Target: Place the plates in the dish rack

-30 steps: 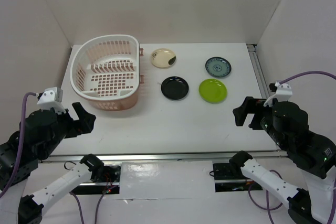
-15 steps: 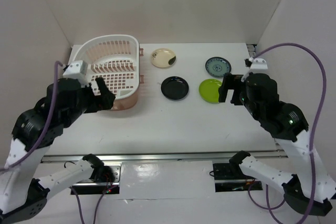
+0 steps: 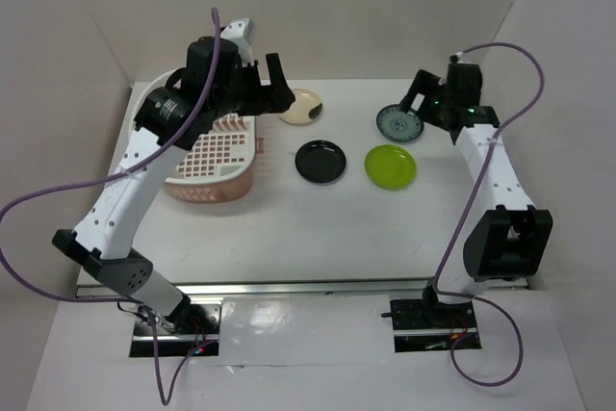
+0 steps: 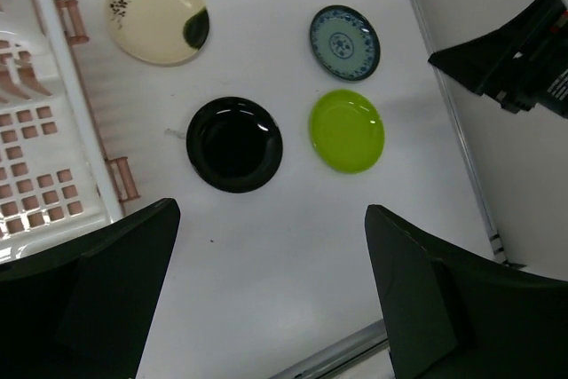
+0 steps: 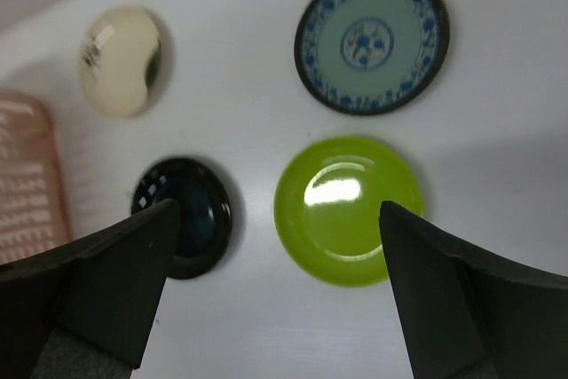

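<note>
White table, plain walls on three sides. Rack sat at 10 o'clock on it, with none of the plates in it. All four lay flat in a square block toward 1 o'clock: cream at the block's 10, blue at 2, black at 8, green at 4. Left gripper hung high near cream, fingers spread wide, nothing held. Right gripper was likewise spread and empty, above green and blue. Looked like the reach-in for first picks. Suggest left takes cream, nearest the rack. Put one finger outside the rim and one inside, and pinch the lip. Glaze may slip, so close firmly. Stand it on edge in the rack.
</note>
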